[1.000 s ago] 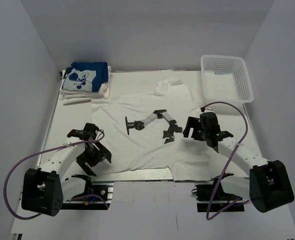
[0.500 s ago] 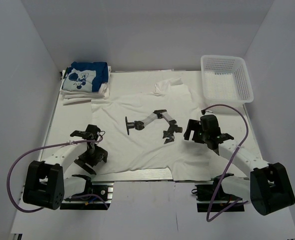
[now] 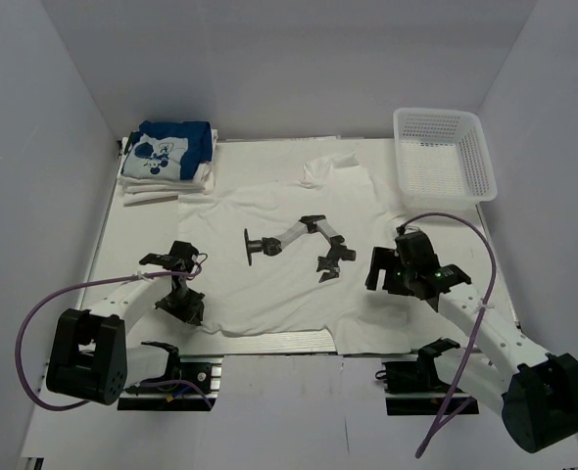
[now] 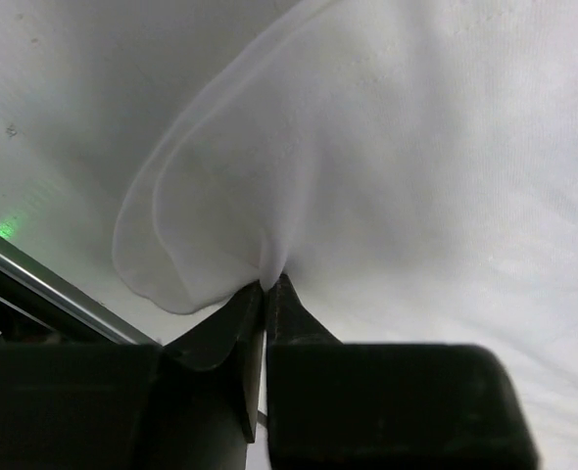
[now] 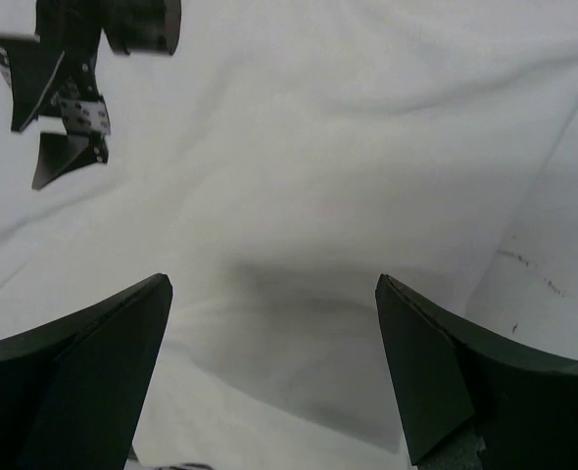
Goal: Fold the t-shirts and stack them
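A white t-shirt lies spread flat across the middle of the table. My left gripper is down at its near left corner. In the left wrist view its jaws are shut on a pinched fold of that t-shirt, the cloth bunching up between the tips. My right gripper hangs over the shirt's near right part; in the right wrist view it stands open above the white cloth, with nothing between its fingers. Folded t-shirts are stacked at the back left, a blue printed one on top.
A black and grey jointed robot arm is printed on the middle of the shirt, also seen in the right wrist view. A white mesh basket stands at the back right. A metal rail runs along the table's near edge.
My left gripper has come down at the shirt's near left corner and shut on the cloth. My right gripper has shifted nearer and to the right, still open.
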Available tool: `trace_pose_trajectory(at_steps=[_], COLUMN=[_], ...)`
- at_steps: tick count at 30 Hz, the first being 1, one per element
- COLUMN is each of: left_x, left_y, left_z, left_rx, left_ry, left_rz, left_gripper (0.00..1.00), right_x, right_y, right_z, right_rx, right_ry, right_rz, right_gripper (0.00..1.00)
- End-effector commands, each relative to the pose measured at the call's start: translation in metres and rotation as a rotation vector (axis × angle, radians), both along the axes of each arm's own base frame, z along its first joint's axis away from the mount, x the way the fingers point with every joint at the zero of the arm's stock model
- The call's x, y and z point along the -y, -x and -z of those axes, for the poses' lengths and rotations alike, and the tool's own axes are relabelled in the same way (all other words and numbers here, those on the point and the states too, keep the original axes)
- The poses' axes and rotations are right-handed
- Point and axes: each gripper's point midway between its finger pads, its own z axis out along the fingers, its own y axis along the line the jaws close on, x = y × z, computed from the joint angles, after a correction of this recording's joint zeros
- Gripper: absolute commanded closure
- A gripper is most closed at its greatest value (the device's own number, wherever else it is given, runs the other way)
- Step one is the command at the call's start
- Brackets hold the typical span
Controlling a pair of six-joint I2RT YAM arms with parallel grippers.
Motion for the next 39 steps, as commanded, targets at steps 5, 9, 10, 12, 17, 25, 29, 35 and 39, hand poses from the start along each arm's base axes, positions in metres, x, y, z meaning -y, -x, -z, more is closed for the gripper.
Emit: trace_pose_trajectory(at_steps=[5, 9, 10, 12, 17, 25, 29, 35, 39], left_x=[-0.025, -0.024, -0.023, -0.023, -0.018, -0.011, -0.014, -0.018, -0.018], left_y=[-0.002, -0.006, -0.006, -0.007, -0.008, -0.015, -0.021, -0.019, -0.021], left_z=[0.004, 0.0, 0.0, -0.002, 0.001, 0.002, -0.003, -0.008, -0.011], left_rx=[0.018, 0.044, 0.04, 0.049, 0.057, 0.092, 0.126, 0.141, 0.158], left_ry=[-0.134, -0.129, -0.12, -0.118, -0.092, -0.054, -0.069, -0.088, -0.086], left_rz=[0.015, 0.033, 0.042, 0.042, 0.05, 0.083, 0.105, 0.124, 0.132], left_gripper=[0.94, 0.96, 0.96, 0.97, 0.98, 0.99, 0.99, 0.99, 0.98], right_x=[-0.02, -0.039, -0.038, -0.035, -0.026, -0.04, -0.068, -0.095, -0.081], right_y=[0.055, 0.076, 0.083, 0.092, 0.109, 0.048, 0.082, 0.142, 0.154], right_z=[0.02, 0.026, 0.028, 0.033, 0.043, -0.015, -0.009, 0.011, 0.022], right_rx=[-0.249, -0.325, -0.345, -0.385, -0.441, -0.129, -0.213, -0.361, -0.42], right_ry=[0.016, 0.0, 0.017, 0.047, 0.164, 0.198, 0.108, 0.075, 0.154], right_rz=[-0.104, -0.172, -0.185, -0.182, -0.183, -0.158, -0.428, -0.764, -0.766], right_gripper=[0.1, 0.11, 0.11, 0.13, 0.14, 0.1, 0.1, 0.11, 0.18])
